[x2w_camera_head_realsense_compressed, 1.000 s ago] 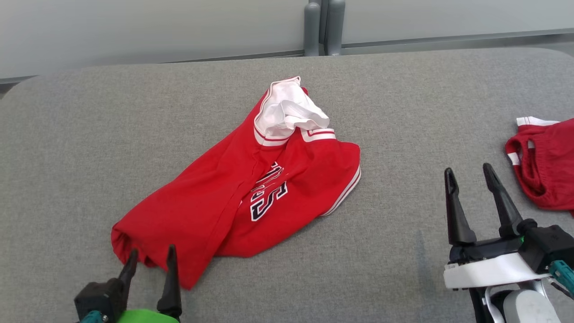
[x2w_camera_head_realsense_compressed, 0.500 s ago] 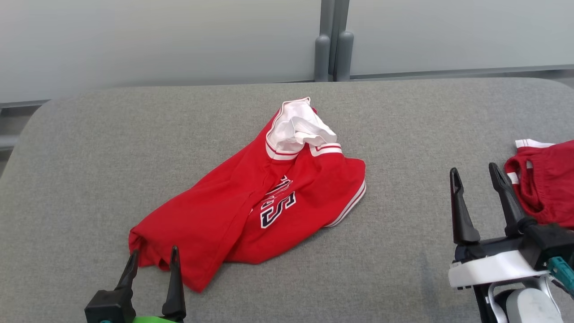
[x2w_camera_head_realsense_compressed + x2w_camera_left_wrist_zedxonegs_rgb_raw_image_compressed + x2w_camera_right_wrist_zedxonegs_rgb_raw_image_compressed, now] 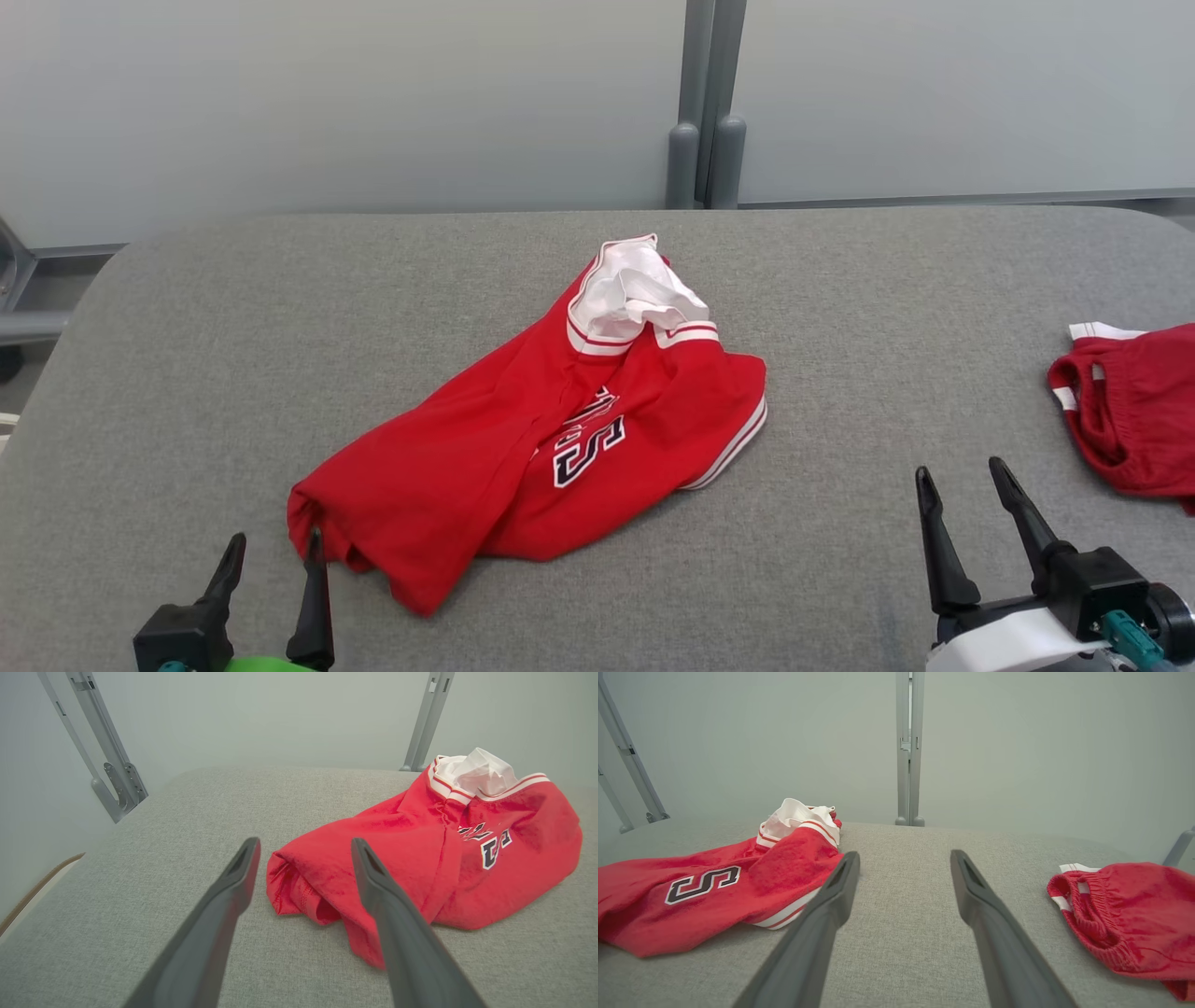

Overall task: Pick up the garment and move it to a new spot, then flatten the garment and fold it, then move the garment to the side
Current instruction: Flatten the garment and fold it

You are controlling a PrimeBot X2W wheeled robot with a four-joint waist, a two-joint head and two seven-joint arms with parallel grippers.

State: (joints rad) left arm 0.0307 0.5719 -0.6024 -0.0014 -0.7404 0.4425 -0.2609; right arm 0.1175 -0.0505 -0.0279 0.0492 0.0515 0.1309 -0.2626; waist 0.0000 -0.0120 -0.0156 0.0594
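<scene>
1. Head view: garment lies crumpled near the middle of the grey padded table, not yet lifted, not flat.
2. Long axis runs diagonal: bunched red end at near-left, white-lined opening at the far end, twd centre-back.
3. left gripper: fingers apart, holding nothing. It sits at the garment's near-left end, and the tip of its inner finger overlaps the red edge in head view. Touching or just above, can't tell.
4. Left wrist view: bunched end lies straight ahead btwn the two fingers, a bit twd the right-hand one. Rest of the cloth stretches away up-right, so the axis leads away from this gripper, not across it.
5. right gripper: fingers apart too, empty, over bare table, well apart from the garment, which lies to its left & farther out. Nearest part to it = striped hem.
6. second red garment lies at the table's right edge, beyond the right gripper & apart from it.
7. Judgement: left arm is clearly nearer, so pick-up likely starts w/ it at the bunched end. A short move fwd & down should put cloth btwn the fingers. Right arm would have to cross left to reach the hem.
8. Risk: held by one end only, the cloth prob. trails twisted along its axis. Layers are folded over, so the fingers may catch just the top one.
</scene>
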